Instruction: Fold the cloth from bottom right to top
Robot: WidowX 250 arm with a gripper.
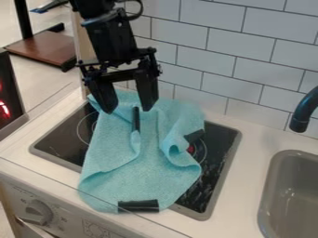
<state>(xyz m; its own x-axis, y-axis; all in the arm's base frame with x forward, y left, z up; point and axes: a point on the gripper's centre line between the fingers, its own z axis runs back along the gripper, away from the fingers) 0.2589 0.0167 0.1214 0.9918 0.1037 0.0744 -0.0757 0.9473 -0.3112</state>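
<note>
The gripper (129, 110) hangs over the upper left part of the cloth, near the back of the stove, its two fingers spread wide apart with nothing held between them. Below it the light blue cloth (118, 162) lies rumpled across the black stovetop (217, 153). Its right side is curled over in a loose fold, and a ridge runs down its upper middle. Black strips show on it at the front edge, at the right and just under the gripper. Whether the fingertips touch the cloth I cannot tell.
A grey sink (292, 195) is set into the counter (245, 186) at the right, with a dark faucet (304, 111) above it. White wall tiles (239, 69) stand behind the stove. Oven knobs (36, 211) are on the front panel at lower left.
</note>
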